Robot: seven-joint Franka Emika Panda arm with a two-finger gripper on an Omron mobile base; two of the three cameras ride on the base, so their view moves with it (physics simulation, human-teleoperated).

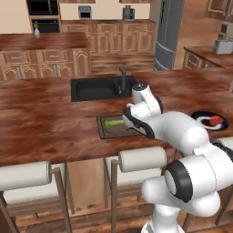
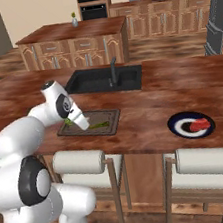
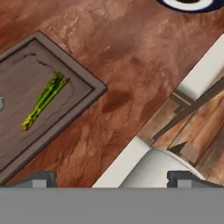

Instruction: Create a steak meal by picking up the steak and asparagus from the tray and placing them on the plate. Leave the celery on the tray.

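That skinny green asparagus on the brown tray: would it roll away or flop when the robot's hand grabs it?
The asparagus looks thin and straight, so it probably stays fairly stiff when lifted. Being slender and rounded, it may roll sideways if nudged, though the tray has a raised border that would likely stop it. It lies flat, leaving little to pinch, so a grasp could slip.

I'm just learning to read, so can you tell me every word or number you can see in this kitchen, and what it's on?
There are no words or numbers to read here.
The tray, the asparagus, the plate and the steak are all plain.
The oven and the toaster are too far and blurred to show any label.
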